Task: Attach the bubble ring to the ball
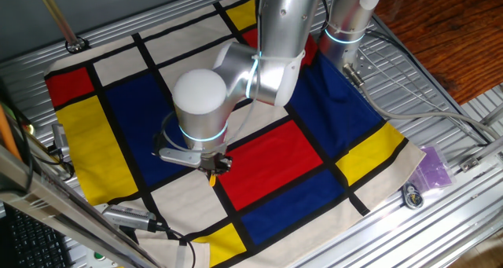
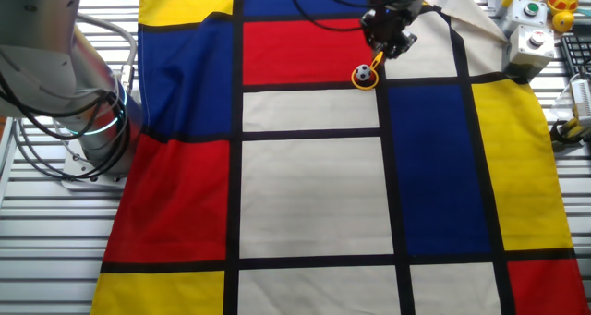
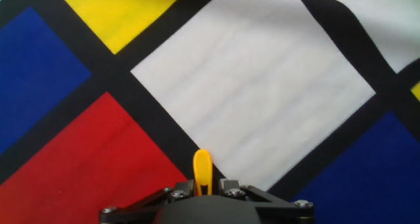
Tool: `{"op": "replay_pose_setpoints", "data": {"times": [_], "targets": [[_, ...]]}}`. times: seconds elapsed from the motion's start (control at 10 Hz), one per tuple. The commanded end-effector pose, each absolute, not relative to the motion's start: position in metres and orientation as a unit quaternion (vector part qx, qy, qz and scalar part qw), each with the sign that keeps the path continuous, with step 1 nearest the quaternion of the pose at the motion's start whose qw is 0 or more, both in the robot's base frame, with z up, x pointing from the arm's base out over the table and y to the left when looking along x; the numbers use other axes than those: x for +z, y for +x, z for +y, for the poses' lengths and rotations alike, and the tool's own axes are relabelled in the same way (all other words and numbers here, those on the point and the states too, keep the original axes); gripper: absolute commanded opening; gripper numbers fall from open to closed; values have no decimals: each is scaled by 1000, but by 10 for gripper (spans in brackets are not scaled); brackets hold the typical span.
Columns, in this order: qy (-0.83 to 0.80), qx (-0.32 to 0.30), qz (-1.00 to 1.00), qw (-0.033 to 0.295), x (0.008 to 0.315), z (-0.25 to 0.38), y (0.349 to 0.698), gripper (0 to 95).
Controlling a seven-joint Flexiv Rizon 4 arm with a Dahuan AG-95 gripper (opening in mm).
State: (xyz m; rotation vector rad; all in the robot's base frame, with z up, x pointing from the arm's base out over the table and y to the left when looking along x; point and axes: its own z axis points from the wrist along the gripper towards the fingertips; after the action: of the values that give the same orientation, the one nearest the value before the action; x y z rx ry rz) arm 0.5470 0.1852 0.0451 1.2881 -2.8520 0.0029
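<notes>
The hand (image 2: 388, 40) is clamped on the handle of the bubble ring (image 2: 371, 71), whose orange hoop lies on the colour-block cloth (image 2: 314, 195) around the ball (image 2: 364, 74), at the black stripe between a red and a white panel, with the cloth spread over the slatted metal counter (image 1: 440, 95).

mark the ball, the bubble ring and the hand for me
ball (image 2: 364, 73): the other fixed view, on its white top.
bubble ring (image 2: 371, 82): the other fixed view, on the hoop's lower right rim.
hand (image 2: 386, 45): the other fixed view, at the fingertips, where the handle is gripped.
</notes>
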Motion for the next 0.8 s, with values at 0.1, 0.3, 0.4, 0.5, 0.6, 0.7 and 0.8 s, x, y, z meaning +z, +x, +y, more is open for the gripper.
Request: {"op": "replay_pose_setpoints", "data": {"times": [0.1,0.3,0.4,0.5,0.6,0.7,0.8], "targets": [[358,-8,-934,14,77,189,546,0],[266,-10,-963,33,117,204,537,0],[224,-12,-974,36,129,211,534,0],[205,-13,-978,34,137,215,532,0],[202,-10,-979,34,143,216,529,0],[198,-12,-980,30,144,216,527,0],[195,-12,-980,27,144,215,527,0]]}}
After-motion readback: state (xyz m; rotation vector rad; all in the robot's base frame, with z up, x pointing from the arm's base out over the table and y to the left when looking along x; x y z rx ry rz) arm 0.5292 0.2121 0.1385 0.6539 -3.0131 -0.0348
